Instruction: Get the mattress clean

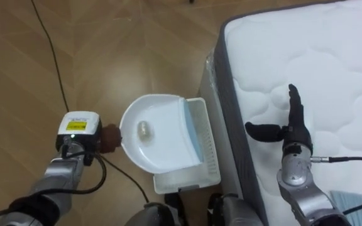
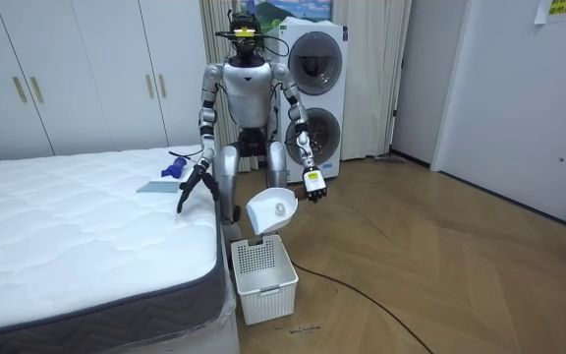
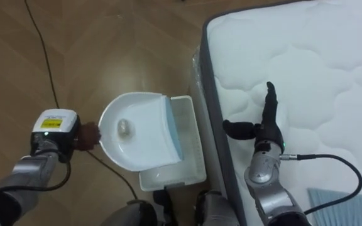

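Note:
At the side of the bed, my left hand [image 1: 107,139] is shut on the handle of a white dustpan [image 1: 162,141] with a pale blue lip. It holds the pan above a white slotted basket [image 1: 201,164] on the floor beside the mattress [image 1: 332,69]. A small pale crumpled lump [image 1: 144,130] lies in the pan. My right hand [image 1: 294,125] is open with fingers straight, hovering over the near edge of the white quilted mattress and holding nothing.
A pale blue flat cloth [image 2: 152,186] and a small blue thing [image 2: 173,167] lie on the bed near my right arm. A black cable [image 1: 52,56] crosses the wooden floor. Stacked washing machines [image 2: 314,88] and white wardrobes [image 2: 77,69] stand behind.

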You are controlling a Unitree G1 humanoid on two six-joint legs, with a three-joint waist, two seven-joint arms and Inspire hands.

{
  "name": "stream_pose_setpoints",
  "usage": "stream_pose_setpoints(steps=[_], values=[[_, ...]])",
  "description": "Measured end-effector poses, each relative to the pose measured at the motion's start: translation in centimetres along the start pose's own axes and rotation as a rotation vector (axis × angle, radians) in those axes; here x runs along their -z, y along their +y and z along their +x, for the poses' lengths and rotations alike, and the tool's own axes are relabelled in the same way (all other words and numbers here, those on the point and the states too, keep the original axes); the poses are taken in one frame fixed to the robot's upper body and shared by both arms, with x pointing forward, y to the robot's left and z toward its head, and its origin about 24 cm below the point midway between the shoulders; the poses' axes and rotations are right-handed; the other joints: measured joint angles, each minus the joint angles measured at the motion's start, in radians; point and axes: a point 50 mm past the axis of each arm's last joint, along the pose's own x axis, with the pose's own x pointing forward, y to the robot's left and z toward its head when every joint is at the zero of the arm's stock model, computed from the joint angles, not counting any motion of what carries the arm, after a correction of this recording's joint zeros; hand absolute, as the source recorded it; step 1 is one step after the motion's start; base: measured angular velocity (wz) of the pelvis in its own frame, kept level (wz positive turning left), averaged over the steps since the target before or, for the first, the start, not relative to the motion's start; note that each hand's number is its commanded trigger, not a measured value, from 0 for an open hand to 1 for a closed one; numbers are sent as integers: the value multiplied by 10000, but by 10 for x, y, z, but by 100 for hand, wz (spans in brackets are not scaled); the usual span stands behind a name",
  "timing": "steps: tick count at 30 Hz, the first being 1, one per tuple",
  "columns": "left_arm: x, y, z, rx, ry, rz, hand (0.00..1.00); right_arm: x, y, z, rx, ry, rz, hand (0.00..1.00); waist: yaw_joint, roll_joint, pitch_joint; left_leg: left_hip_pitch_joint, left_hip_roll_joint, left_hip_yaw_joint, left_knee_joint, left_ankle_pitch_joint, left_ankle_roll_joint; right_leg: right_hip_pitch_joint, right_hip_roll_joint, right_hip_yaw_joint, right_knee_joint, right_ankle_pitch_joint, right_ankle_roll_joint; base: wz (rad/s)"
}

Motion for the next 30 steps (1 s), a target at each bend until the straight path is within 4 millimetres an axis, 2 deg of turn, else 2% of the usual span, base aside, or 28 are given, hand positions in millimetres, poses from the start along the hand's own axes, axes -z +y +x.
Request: stream_pose_setpoints(steps=[4,11,16,25,30], values=[[2,-3,0,450,47,76,100,-1,1,0,-48,-30,-14,0,8,52,20,-1,0,-1,6,-1,-1,-17,9,35,5,0,0,0],[3,-7,-1,1261,166,1079,100,-1,1,0,-12,-21,-16,0,149,122,-3,-66,5,8,22,1,-1,-175,96,287,154,-2,-2,0],[6,-9,-1,1793,351,1137,100,-6,1,3,73,-155,27,0,153,304,-22,-76,11,9,55,1,0,-170,98,289,154,-2,-2,0],[26,-28,-7,2838,1019,1402,100,-5,0,3,283,-75,-20,0,158,307,-19,-75,21,9,179,2,2,-158,82,316,247,-3,1,0],[29,-30,-8,3138,1155,1619,100,-5,0,3,358,-61,-3,0,149,302,-17,-76,23,9,255,2,3,-181,105,435,342,-3,2,0]])
